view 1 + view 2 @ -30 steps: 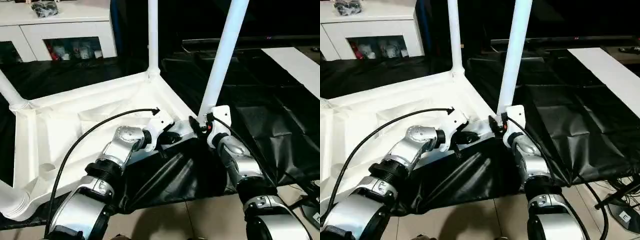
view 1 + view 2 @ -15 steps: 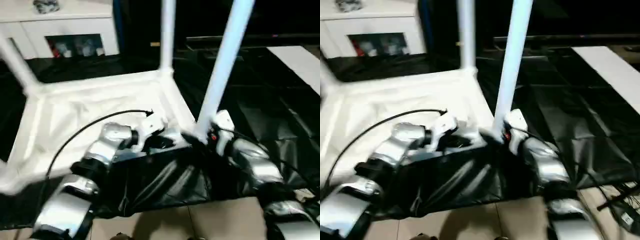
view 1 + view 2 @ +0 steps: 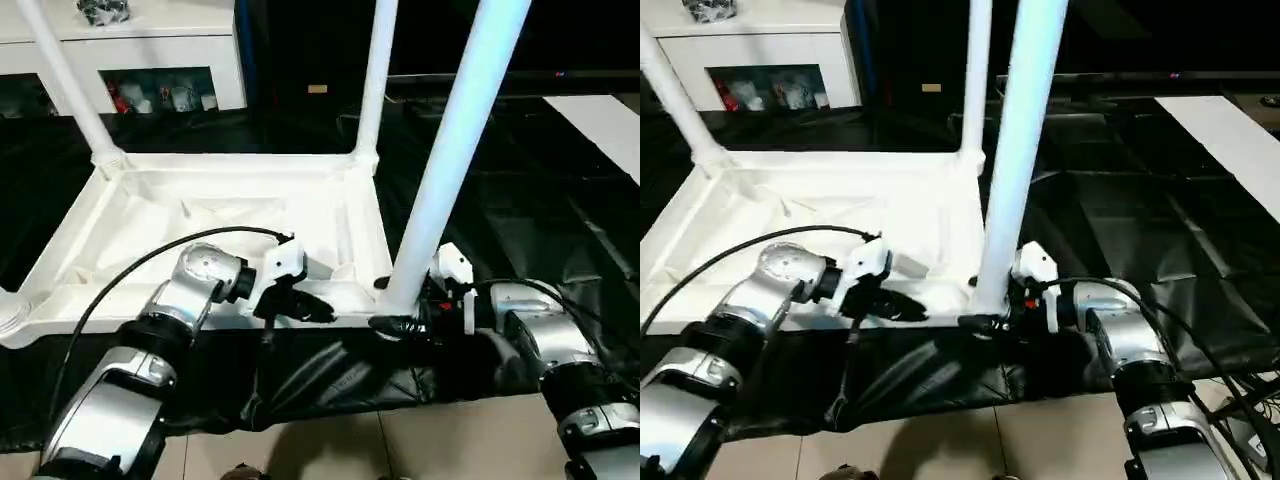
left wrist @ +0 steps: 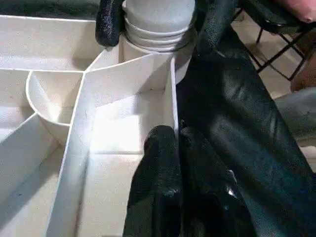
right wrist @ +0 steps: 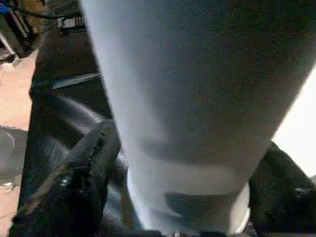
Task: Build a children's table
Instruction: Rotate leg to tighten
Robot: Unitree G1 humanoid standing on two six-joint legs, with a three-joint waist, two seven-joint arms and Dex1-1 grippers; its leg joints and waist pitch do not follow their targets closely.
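Children's table (image 3: pixel 200 230): white plastic, upside down on a black sheet (image 3: pixel 560 220) spread over a work table, ribbed underside facing up.
Orientation: the rectangular top lies flat, its long side running across the view; the legs stand up toward the ceiling.
Legs: long, smooth, round white tubes. The near leg (image 3: pixel 450 150) rises from the near right corner and leans slightly right. A far leg (image 3: pixel 375 80) stands at the far right corner; another (image 3: pixel 62 75) leans at the far left corner.
Underside: thin raised ribs form shallow compartments, with curved walls near the round corner sockets (image 4: pixel 157 29).
Left gripper (image 3: pixel 322 312): black fingers (image 4: pixel 163 168) pressed together, pinching the thin near rim (image 4: pixel 172 98) of the top, beside the near leg's socket.
Right gripper (image 3: pixel 395 318): black fingers (image 5: pixel 89 163) spread on either side of the near leg's base, just above its socket.
Background: white cabinet (image 3: pixel 140 50) with glass doors at the far left; tan tile floor (image 3: pixel 420 450) nearest the robot.
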